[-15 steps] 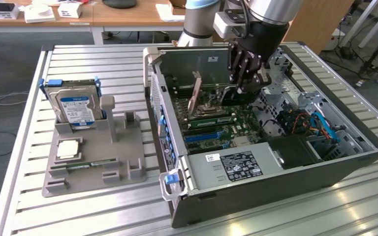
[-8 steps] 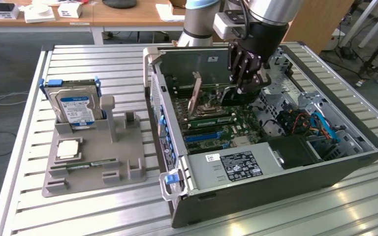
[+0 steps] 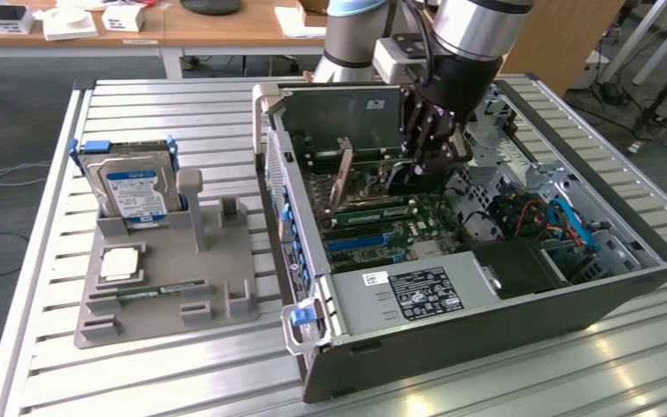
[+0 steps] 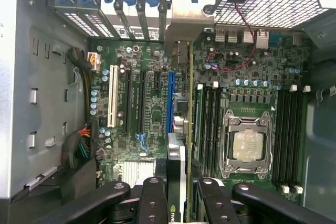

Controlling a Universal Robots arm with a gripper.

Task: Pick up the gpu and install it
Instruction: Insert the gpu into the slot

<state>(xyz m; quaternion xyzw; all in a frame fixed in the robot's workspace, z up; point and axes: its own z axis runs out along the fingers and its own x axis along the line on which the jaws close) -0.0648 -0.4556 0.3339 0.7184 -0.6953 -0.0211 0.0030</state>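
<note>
- Gripper (image 3: 430, 161), black and two-fingered, hangs from the arm at the upper centre of the exterior view and reaches down into the open computer. Its fingers (image 4: 152, 200) are clamped from both sides on the gpu (image 4: 177, 179), a thin dark green-black circuit card, so the card hangs on edge.
- In the wrist view the gpu is seen edge-on, standing upright over the board inside the computer. I judge it is held this way so that its connector edge faces the slots.
- A long pale metal bracket (image 4: 184, 30) at the card's far end points at the rear wall of slot openings. That heading looks deliberate, since the bracket has to meet that wall.
- A long blue slot (image 4: 170, 100) on the green motherboard (image 4: 149, 103) runs parallel to the card and just beside its line. Whether the card's edge already sits in a slot I cannot tell.
- A square metal-framed processor socket (image 4: 247, 145) lies open on the card's other side, apart from the fingers.
- The dark grey metal case (image 3: 485, 347) lies on its side with the panel off, across the centre and right of the exterior view. This turns the slots up toward the arm.
- A grey plastic holder (image 3: 154, 326) sits at the exterior view's left, well apart from the case. It props a silver hard drive (image 3: 135, 191) with a blue-white label upright, and a small narrow green RAM stick (image 3: 154, 294) lies flat in it.
- A slatted metal table (image 3: 136, 104) carries both the case and the holder.
</note>
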